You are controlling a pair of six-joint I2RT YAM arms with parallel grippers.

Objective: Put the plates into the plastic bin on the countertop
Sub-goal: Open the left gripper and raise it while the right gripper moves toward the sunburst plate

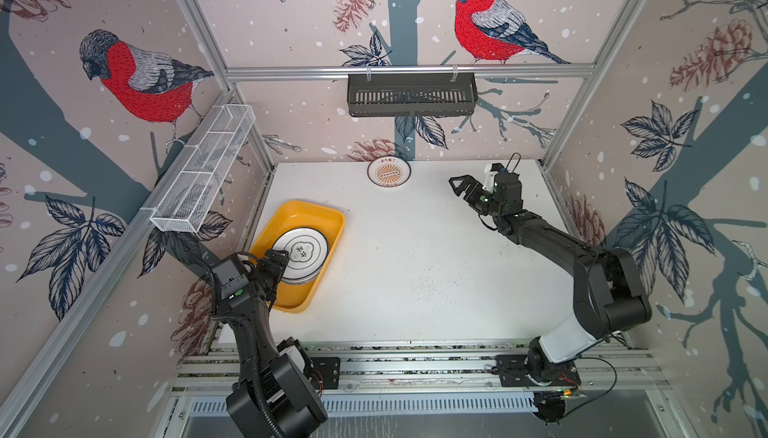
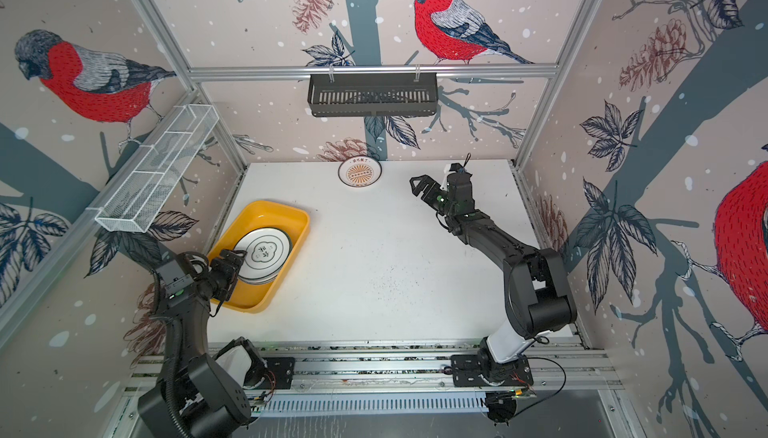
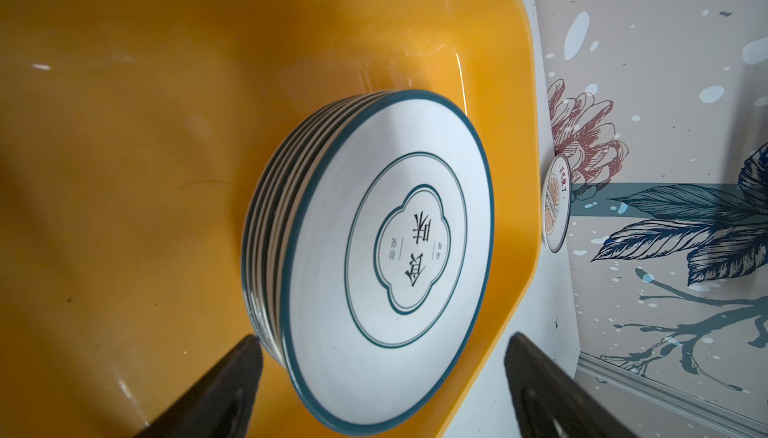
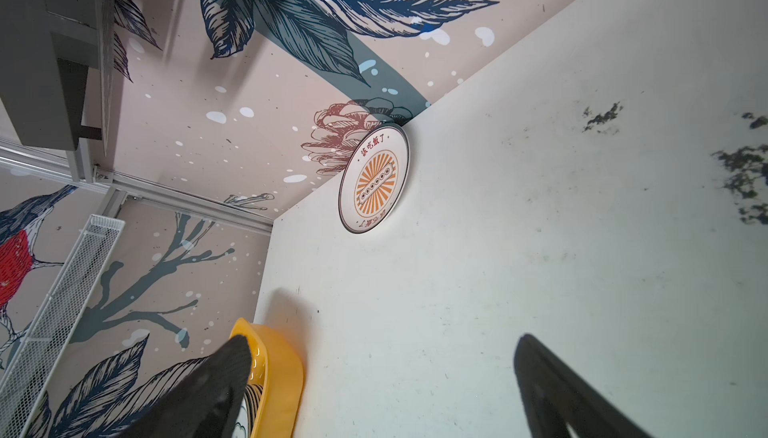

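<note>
My left gripper stands open over the near end of the shallow yellow-orange plastic bin and holds nothing. In the left wrist view its two black fingers are spread wide, with the near edge of a stack of round white plates between them. One fingertip is just beside the stack's side, and I cannot tell whether it touches. The stack lies flat on the bin's floor. Its top plate has a thin dark teal rim, an inner ring and a lobed emblem with dark characters. The bin rests on the left side of the flat white speckled countertop, near the left wall.

My right gripper is also open and empty, raised above the far right part of the countertop. A lone round white plate with an orange sunburst centre lies at the countertop's far edge against the back wall. It is well apart from the bin and to the left of my right gripper. A black slatted basket hangs on the back rail above it. A white wire-mesh basket runs along the left wall.
</note>
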